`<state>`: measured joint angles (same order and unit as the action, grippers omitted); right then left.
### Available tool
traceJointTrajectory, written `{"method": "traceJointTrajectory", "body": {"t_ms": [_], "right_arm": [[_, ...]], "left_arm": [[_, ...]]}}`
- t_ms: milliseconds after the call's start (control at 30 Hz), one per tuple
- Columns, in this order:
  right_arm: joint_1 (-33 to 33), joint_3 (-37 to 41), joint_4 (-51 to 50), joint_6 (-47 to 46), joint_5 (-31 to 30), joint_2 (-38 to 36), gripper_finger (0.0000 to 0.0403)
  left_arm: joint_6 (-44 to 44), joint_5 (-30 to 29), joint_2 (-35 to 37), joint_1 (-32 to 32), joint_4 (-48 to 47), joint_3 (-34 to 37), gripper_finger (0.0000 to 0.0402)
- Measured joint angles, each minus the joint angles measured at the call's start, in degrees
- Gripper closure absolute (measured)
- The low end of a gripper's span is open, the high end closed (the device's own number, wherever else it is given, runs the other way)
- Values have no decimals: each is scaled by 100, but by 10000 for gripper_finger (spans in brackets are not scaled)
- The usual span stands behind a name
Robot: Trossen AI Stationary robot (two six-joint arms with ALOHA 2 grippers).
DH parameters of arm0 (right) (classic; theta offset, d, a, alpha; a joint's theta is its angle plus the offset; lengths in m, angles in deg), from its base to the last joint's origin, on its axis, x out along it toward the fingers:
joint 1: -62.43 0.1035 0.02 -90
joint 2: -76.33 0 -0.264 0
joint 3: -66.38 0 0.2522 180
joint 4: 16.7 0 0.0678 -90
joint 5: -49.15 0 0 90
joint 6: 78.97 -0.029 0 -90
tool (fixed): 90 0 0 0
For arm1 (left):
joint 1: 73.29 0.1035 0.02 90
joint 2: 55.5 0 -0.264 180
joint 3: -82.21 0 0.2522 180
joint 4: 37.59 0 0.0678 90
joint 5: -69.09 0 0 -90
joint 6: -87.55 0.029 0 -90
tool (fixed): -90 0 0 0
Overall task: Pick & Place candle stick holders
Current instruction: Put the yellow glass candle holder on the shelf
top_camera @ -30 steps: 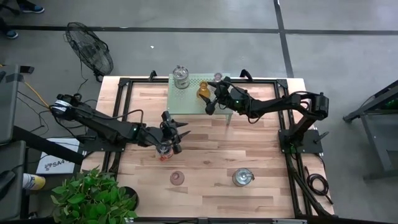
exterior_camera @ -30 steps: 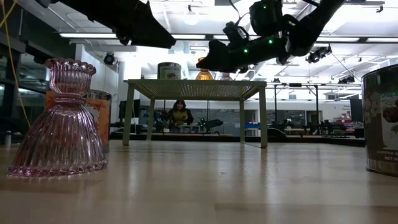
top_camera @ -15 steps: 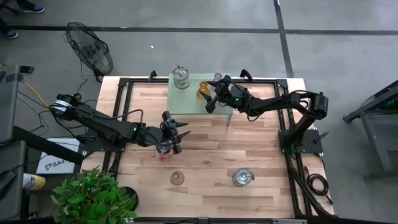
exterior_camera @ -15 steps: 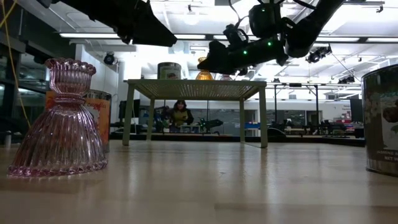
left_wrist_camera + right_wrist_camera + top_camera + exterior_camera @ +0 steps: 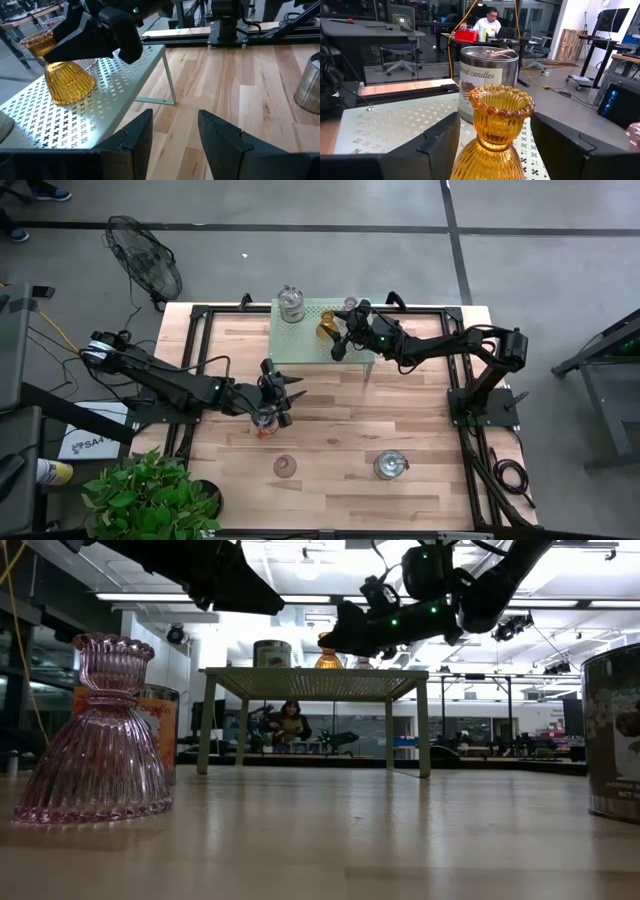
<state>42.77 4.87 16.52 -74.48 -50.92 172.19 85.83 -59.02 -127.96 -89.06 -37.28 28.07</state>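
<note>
- Amber holder (image 5: 492, 131) stands upright on green shelf (image 5: 312, 350), upper centre of high view.
- Right end effector (image 5: 343, 340): fingers apart, straddling its neck, no contact visible.
- Left end effector (image 5: 276, 402) mid-counter, part open and empty.
</note>
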Motion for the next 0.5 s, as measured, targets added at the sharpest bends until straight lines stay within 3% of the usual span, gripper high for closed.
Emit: {"method": "traceJointTrajectory", "body": {"t_ms": [500], "right_arm": [[2,0,7,-1,2,0,254]], "left_arm": [[39,-2,0,0,0,0,247]]}}
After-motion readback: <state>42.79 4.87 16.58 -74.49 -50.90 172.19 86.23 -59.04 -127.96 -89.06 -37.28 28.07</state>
